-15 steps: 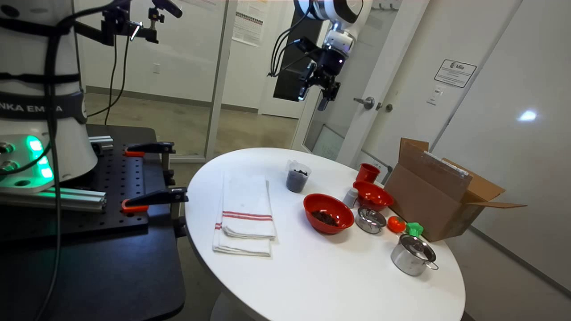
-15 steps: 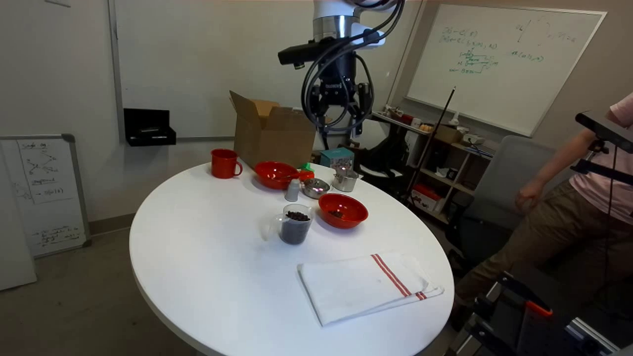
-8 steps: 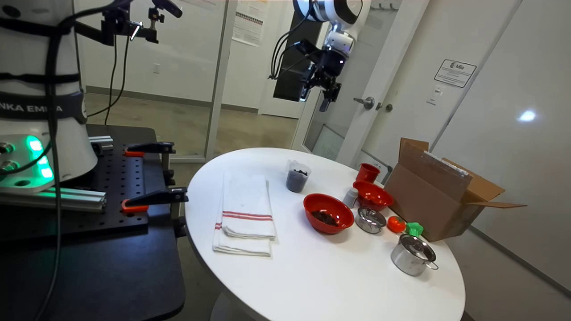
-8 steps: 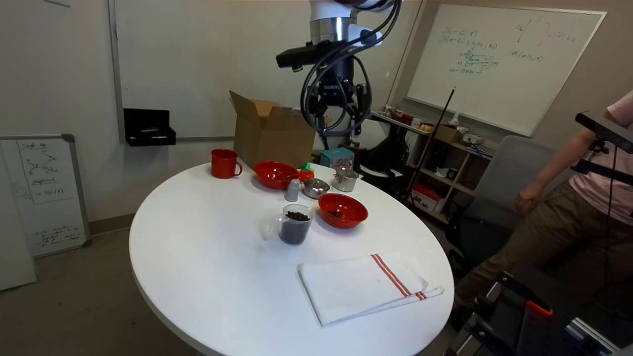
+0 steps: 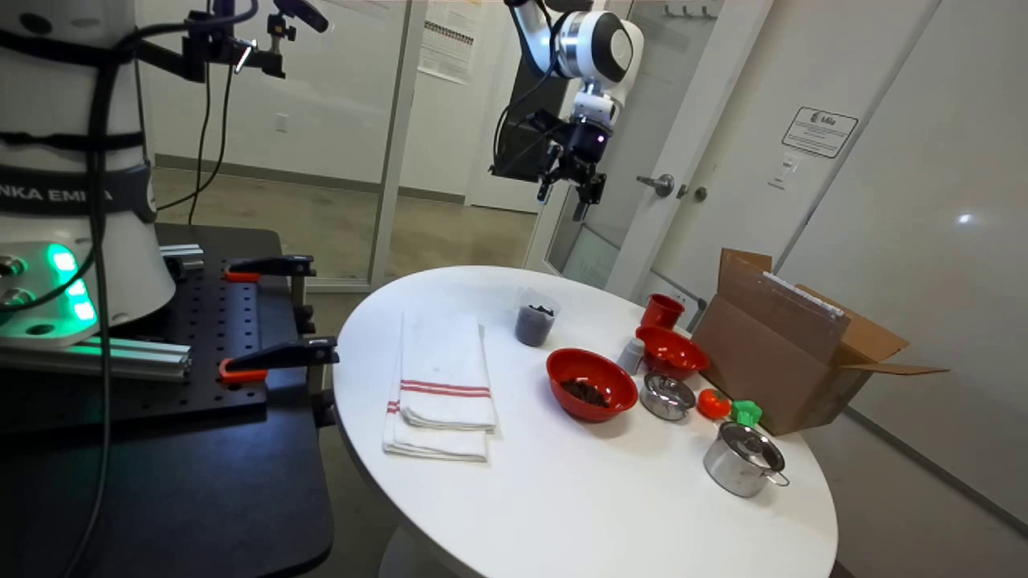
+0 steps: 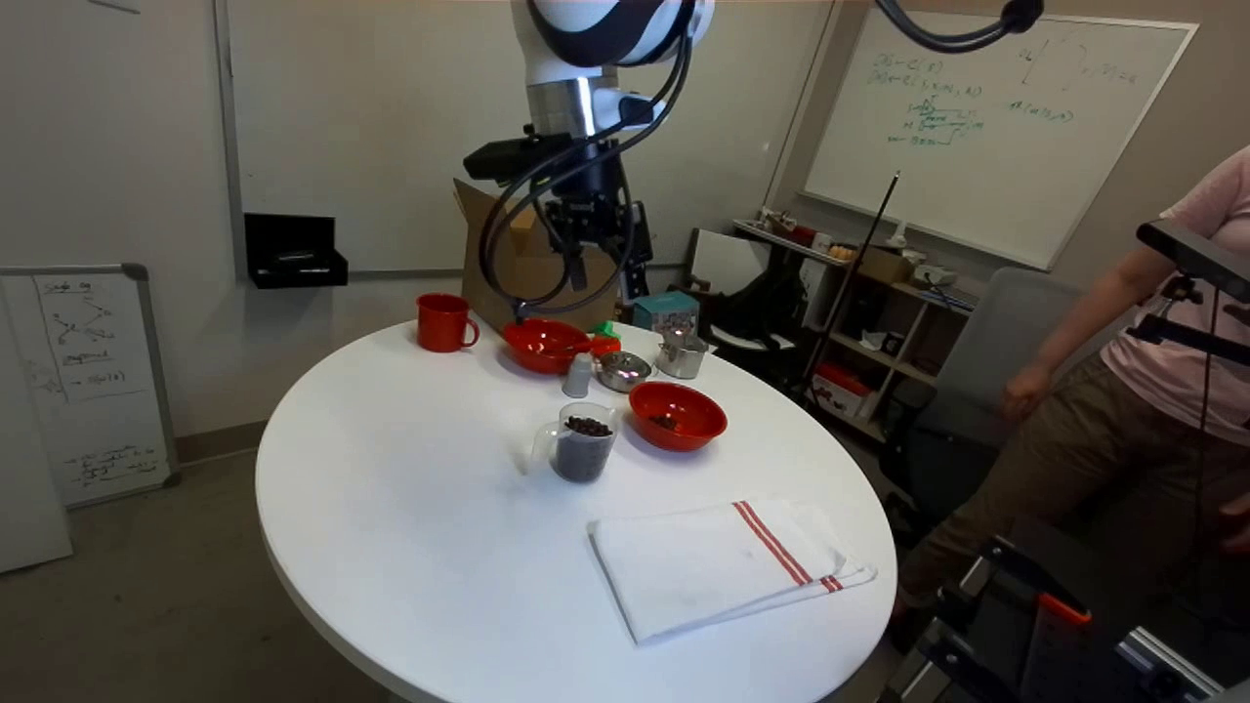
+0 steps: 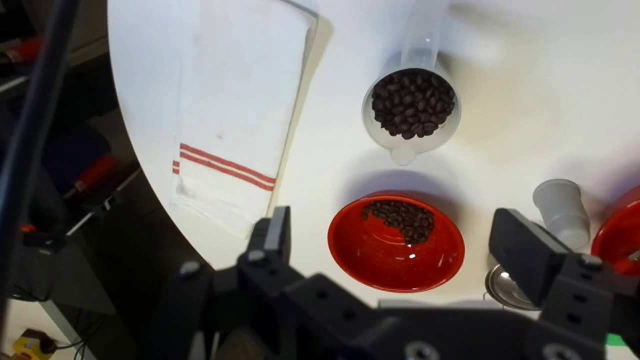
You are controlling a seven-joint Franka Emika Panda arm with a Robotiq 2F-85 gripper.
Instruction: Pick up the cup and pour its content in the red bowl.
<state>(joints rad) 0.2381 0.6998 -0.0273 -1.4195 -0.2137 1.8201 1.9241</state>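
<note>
Wrist view: the gripper (image 7: 391, 232) hangs over the round white table (image 7: 320, 165), with the red bowl (image 7: 380, 265) showing between its fingers (image 7: 275, 234).
Gripper: released, the fingers spread wide apart; in both exterior views it is high over the table and well apart from the cup (image 6: 581, 459).
Cup: upright on the table, well in from the edge; it holds dark beans (image 7: 414, 102), clear wall showing above them, its handle turned away from the red bowl and its spout towards it.
Red bowl: just beside the cup, with a gap between them; dark beans lie in its bottom too.
Towel (image 7: 235, 90): white, folded, with red stripes, laid next to the table edge that faces the black desk (image 5: 241, 498).
Opposite edge: near it stand a cardboard box (image 5: 763, 361), a red mug (image 6: 441, 330), a far red bowl (image 5: 673, 347) and a tall metal pot (image 5: 728, 470), with a tomato (image 5: 713, 404) and a green item (image 5: 747, 413) beside the box.
Middle stretch: a small grey container (image 6: 578, 377) and a low metal pot (image 6: 619, 386) between the two red bowls.
Black desk: two clamps (image 5: 281, 356) sit on its edge towards the table, one near a corner.
Person (image 6: 1055, 459): pink shirt, brown trousers, by the black desk in an exterior view.
</note>
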